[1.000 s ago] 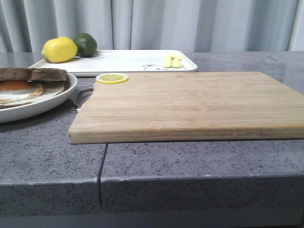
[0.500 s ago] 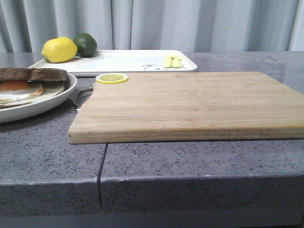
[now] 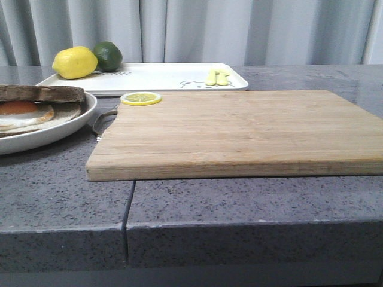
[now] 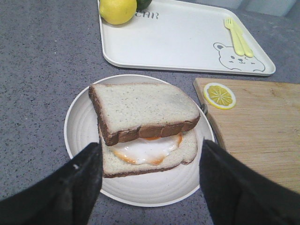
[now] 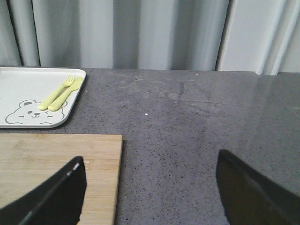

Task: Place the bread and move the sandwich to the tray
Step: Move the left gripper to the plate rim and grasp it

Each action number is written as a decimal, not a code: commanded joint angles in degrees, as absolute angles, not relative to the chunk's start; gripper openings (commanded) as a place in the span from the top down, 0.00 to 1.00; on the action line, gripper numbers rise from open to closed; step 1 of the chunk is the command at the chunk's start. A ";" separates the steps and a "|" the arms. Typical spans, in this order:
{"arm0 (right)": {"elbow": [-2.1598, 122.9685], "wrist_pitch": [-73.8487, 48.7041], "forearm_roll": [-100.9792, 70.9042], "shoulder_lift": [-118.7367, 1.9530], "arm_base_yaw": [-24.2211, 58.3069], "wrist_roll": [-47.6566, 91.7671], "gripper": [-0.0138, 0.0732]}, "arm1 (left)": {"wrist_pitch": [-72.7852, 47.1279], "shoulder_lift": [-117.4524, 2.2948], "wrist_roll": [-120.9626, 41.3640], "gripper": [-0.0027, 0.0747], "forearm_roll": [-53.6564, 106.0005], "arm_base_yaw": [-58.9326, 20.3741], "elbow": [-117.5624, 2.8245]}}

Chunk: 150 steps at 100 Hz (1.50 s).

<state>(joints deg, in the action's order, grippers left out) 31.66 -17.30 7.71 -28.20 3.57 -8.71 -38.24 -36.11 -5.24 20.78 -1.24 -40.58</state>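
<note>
Hovering partly open and empty, the left gripper (image 4: 150, 183) straddles the brown-crusted egg sandwich (image 4: 145, 124) on its round white plate (image 4: 82, 136), so left's clearly nearer. Farther back sits the white rectangular bear tray (image 4: 183, 42). Right gripper (image 5: 150, 197) is open over bare counter; only the left wrist view shows the top slice sitting skewed.

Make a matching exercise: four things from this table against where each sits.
Things:
1. lemon
2. lemon slice
3. fried egg
4. small fork

Places:
A. between two bread slices on the plate
B. on the tray, beside the bear drawing
C. corner of the cutting board
D. on the tray, next to the lime

Pairs: 1-D, 2-C, 3-A, 4-B
</note>
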 commanded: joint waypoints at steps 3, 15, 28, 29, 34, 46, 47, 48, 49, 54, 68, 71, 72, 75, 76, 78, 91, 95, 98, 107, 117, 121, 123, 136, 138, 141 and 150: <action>33.09 -12.58 8.47 -28.15 3.29 -8.88 0.18 | -34.36 -36.43 -4.89 0.42 22.13 -1.06 -42.62; 33.09 -12.58 8.47 -28.15 3.29 -8.88 0.18 | -33.14 -36.43 -4.89 0.42 21.95 -0.94 -42.62; 33.09 -12.58 8.47 -28.15 3.29 -8.88 0.18 | -32.38 -37.57 -2.30 0.42 21.96 -0.94 -42.73; 33.09 -12.58 8.47 -28.15 3.29 -8.88 0.18 | -32.38 -37.86 -1.89 0.42 21.97 -0.94 -42.73; 33.09 -12.58 8.47 -28.15 3.29 -8.88 0.18 | -32.34 -39.38 -1.10 0.42 21.84 -0.94 -42.96; 33.09 -12.57 8.52 -28.15 3.29 -8.88 0.18 | -32.25 -44.38 -0.41 0.42 21.84 -0.94 -44.51; 33.09 -12.57 8.52 -28.15 3.29 -8.88 0.18 | -32.25 -44.69 -0.41 0.42 21.84 -0.94 -44.63; 33.09 -12.57 8.52 -28.15 3.29 -8.88 0.18 | -32.11 -45.30 -0.41 0.42 21.84 -0.94 -44.76; 33.09 -12.57 8.52 -28.15 3.29 -8.88 0.18 | -32.11 -45.60 -0.41 0.42 21.84 -0.94 -45.02; 33.09 -12.57 8.52 -28.15 3.29 -8.88 0.18 | -32.11 -47.55 -0.41 0.42 21.84 -0.94 -46.07; 33.09 -12.62 8.52 -28.15 3.29 -8.88 0.18 | -31.97 -51.80 -0.41 0.42 21.73 0.02 -49.16; 33.09 -12.62 8.52 -28.15 3.29 -8.88 0.18 | -31.97 -52.54 -0.41 0.42 21.73 0.58 -49.68; 33.09 -12.62 8.52 -28.15 3.29 -8.88 0.18 | -31.97 -52.67 -0.41 0.42 21.73 0.90 -49.88; 33.09 -12.65 8.52 -28.15 3.29 -8.88 0.18 | -31.97 -53.09 -0.41 0.42 21.73 1.64 -50.20; 33.09 -12.65 8.52 -28.15 3.29 -8.88 0.18 | -31.97 -53.29 -0.41 0.42 21.73 2.05 -50.19; 33.09 -12.65 8.52 -28.15 3.29 -8.88 0.18 | -32.16 -53.57 -0.41 0.42 21.73 2.48 -50.48; 33.09 -12.71 8.52 -28.15 3.29 -8.88 0.18 | -34.57 -54.99 -0.41 0.42 20.90 6.91 -50.88; 33.09 -12.71 8.52 -28.15 3.29 -8.88 0.18 | -35.53 -55.56 -0.41 0.42 20.42 8.21 -50.88; 33.09 -12.71 8.52 -28.15 3.29 -8.88 0.18 | -36.06 -55.95 -0.60 0.42 20.28 9.00 -50.88; 33.09 -12.65 8.52 -28.15 3.29 -8.88 0.18 | -37.67 -57.36 -1.99 0.42 20.28 10.61 -50.88; 33.09 -12.59 8.52 -28.15 3.29 -8.88 0.18 | -38.25 -59.14 -2.56 0.42 20.28 10.96 -50.88; 33.09 -12.59 8.52 -28.15 3.29 -8.88 0.18 | -38.25 -59.85 -2.56 0.42 20.28 10.96 -50.88; 33.09 -12.59 8.52 -28.15 3.29 -8.88 0.18 | -38.25 -60.27 -2.56 0.42 20.28 10.96 -50.88; 33.09 -12.59 8.52 -28.15 3.29 -8.88 0.18 | -38.29 -62.77 -2.56 0.42 20.28 10.96 -50.88; 33.09 -12.59 8.52 -28.15 3.29 -8.88 0.18 | -38.29 -63.17 -2.56 0.42 20.28 10.96 -50.88; 33.09 -12.59 8.52 -28.15 3.29 -8.88 0.18 | -38.29 -63.73 -2.56 0.42 20.38 10.96 -50.88; 33.09 -12.59 8.52 -28.15 3.29 -8.88 0.18 | -38.29 -65.40 -2.56 0.42 20.76 10.96 -50.88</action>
<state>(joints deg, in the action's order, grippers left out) 31.66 -17.30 7.71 -28.20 3.57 -8.84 -40.79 -64.90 -2.30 19.32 10.78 -48.76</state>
